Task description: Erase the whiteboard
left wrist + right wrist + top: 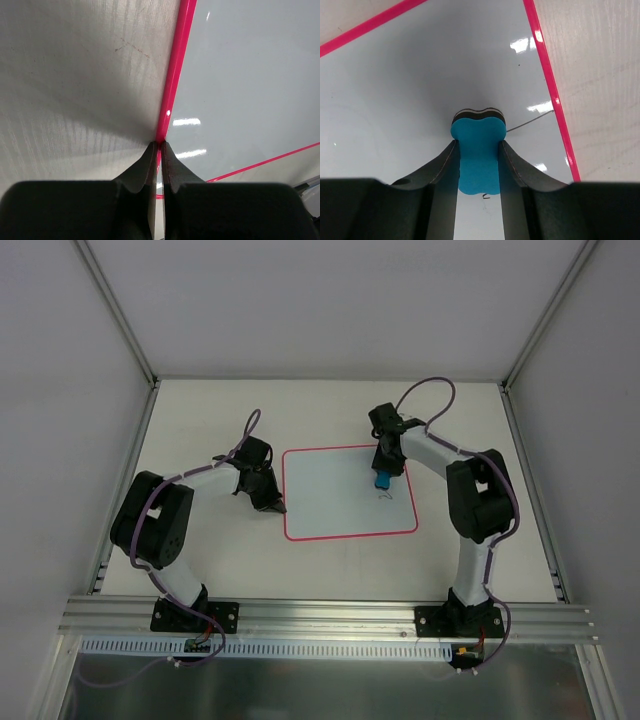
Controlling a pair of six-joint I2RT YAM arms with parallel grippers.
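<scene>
The whiteboard (pixel 335 505) lies flat on the table, white with a pink rim. A small dark scribble (pixel 385 499) is left on its right part. My right gripper (pixel 385 476) is shut on a blue eraser (pixel 383 481) and holds it down on the board's upper right area. In the right wrist view the eraser (pixel 479 155) sits between my fingers (pixel 440 170), with a small dark mark (pixel 485 196) just in front of it and a thin line (pixel 530 122) running to the rim. My left gripper (pixel 272 504) is shut, its tips (pixel 154 150) resting on the board's left rim (pixel 172 80).
The pale table (pixel 220 560) extends around the board. An aluminium rail (pixel 330 615) runs along the near edge with both arm bases on it. Frame posts (pixel 125 335) and white walls close the back and sides.
</scene>
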